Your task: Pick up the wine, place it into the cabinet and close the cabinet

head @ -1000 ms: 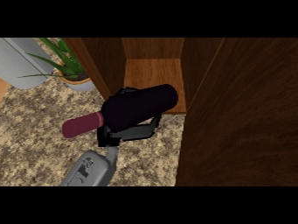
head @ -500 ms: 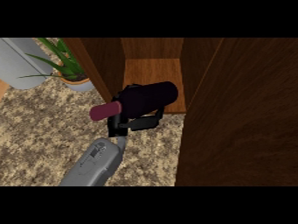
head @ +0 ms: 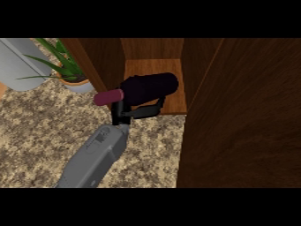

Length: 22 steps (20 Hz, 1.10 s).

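The robot's one visible hand (head: 134,112) is curling its black fingers around the wine (head: 143,89), a dark bottle lying nearly on its side with its maroon neck pointing toward nine o'clock and its base toward three o'clock. Which arm this is cannot be settled from the head view: the grey forearm (head: 94,159) is rising from the lower edge at about seven o'clock, and no second hand is showing.

The bottle is hanging at the mouth of the cabinet (head: 152,53), its base already over the front lip of the wooden shelf (head: 149,70) while the neck is sticking out over the speckled counter (head: 29,137). The open cabinet door (head: 250,114) is filling the three o'clock side, and a potted plant (head: 71,73) is standing at ten o'clock beside a grey cylinder (head: 13,62).

The step in hand looks like the insertion. To do it well, the robot should be carrying the bottle toward twelve o'clock, base first, keeping the neck from catching the cabinet's left wall at eleven o'clock. It should be lowering the bottle until the shelf is bearing it before uncurling the fingers, since a bottle on its side will likely roll. The door is not yet closed; it needs a clear swing once the arm is out.
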{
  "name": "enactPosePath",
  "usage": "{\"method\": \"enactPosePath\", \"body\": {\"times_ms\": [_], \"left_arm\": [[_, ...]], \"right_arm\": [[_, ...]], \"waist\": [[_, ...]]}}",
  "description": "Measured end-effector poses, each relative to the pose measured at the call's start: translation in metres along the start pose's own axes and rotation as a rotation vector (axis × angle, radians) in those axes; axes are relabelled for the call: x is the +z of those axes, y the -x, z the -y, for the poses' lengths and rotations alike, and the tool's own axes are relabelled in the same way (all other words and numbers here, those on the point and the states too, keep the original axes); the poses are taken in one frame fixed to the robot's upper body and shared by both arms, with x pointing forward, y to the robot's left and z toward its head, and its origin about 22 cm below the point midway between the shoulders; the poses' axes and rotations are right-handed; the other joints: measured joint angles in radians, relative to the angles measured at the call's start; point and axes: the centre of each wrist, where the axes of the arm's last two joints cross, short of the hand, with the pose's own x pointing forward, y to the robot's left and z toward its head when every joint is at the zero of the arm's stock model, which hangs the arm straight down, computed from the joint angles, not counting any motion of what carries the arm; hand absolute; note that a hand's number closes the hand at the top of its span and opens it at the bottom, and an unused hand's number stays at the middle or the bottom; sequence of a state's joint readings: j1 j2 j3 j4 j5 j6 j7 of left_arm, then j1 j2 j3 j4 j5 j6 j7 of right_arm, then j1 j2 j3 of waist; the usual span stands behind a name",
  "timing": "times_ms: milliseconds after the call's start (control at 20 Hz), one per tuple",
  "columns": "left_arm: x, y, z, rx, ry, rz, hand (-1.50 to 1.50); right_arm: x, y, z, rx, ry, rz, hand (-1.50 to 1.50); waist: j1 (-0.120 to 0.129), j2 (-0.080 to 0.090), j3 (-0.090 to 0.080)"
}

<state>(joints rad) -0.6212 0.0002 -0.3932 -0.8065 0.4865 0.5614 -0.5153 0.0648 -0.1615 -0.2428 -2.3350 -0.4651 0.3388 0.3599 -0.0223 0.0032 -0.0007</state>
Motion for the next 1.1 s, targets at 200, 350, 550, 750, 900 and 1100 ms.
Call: {"method": "enactPosePath", "body": {"times_ms": [200,350,550,750,900,1100], "left_arm": [[-0.01,-0.002,0.006,0.014,0.012,-0.001,1.5],[-0.024,-0.006,0.009,0.022,0.014,-0.011,1.5],[-0.036,-0.009,0.013,0.023,0.008,-0.029,1.5],[-0.051,-0.015,0.016,0.011,-0.001,-0.035,1.5],[-0.058,-0.014,0.012,-0.022,-0.013,-0.048,1.5],[-0.057,-0.007,0.008,-0.095,-0.021,-0.072,1.5]], "right_arm": [[0.003,0.003,0.0,-0.013,-0.004,0.005,-1.5],[0.003,0.003,0.001,-0.019,-0.001,0.009,-1.5],[0.003,0.007,0.007,-0.029,-0.008,0.02,-1.5],[0.002,0.007,0.002,-0.041,-0.025,0.027,-1.5],[0.002,0.007,0.005,-0.037,-0.037,0.031,-1.5],[0.001,0.005,0.001,-0.04,-0.057,0.034,-1.5]], "waist": [[-0.001,0.0,0.0],[-0.005,0.001,0.0],[-0.011,0.003,0.0],[-0.017,0.005,0.0],[-0.024,0.008,0.0],[-0.036,0.011,0.0]]}}
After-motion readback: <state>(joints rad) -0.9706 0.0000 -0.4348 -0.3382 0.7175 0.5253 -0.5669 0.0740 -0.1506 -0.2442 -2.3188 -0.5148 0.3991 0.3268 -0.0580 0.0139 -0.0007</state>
